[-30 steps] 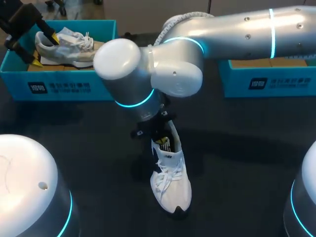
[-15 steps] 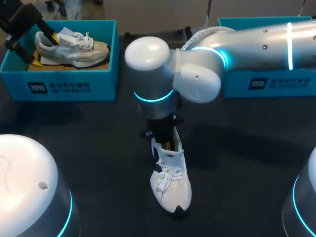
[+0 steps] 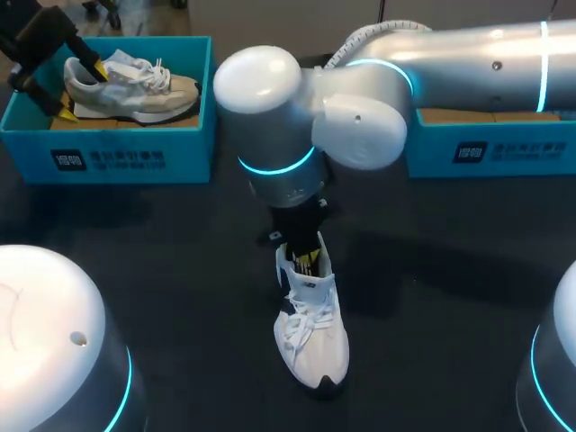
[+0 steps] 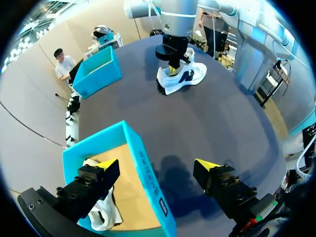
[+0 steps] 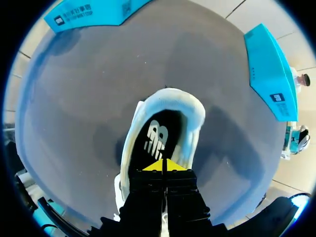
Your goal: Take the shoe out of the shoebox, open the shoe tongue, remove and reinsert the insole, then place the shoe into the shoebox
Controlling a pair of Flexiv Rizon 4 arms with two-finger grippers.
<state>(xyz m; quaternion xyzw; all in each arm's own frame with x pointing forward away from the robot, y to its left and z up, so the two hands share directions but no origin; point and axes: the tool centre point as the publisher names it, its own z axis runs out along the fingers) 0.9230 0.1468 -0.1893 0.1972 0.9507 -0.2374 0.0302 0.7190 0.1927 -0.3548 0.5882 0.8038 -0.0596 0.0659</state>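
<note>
The white shoe (image 3: 311, 337) stands alone on the dark tabletop (image 3: 432, 297), near the middle and between the two blue boxes. It is upright on its sole, with the toe pointing toward the robot and the heel toward the far side. The laces are tied.

The right arm comes in from the right side and bends down over the shoe. The right claw (image 3: 304, 261) points straight down into the opening of the shoe, at the heel end. In the right wrist view the two yellow tips of this claw (image 5: 162, 166) are pressed together, with only a thin line between them. They hang just above the dark insole (image 5: 155, 138), which lies flat inside the shoe and carries a white logo. I cannot tell if the tips touch the insole. The white collar of the shoe (image 5: 195, 113) goes around the opening on all sides of the tips.

The left claw (image 3: 79, 92) is at the far left corner, over the left shoebox (image 3: 117, 157). Its fingers stand wide apart and hold nothing. In the left wrist view, one finger of this claw (image 4: 157, 165) is above the inside of the box and the other is above the tabletop outside, with the box wall (image 4: 148, 173) between them. A second shoe (image 3: 144, 85), beige and grey, lies inside this box on its sole.

The right shoebox (image 3: 486, 153) stands at the far right, partly behind the right arm.
</note>
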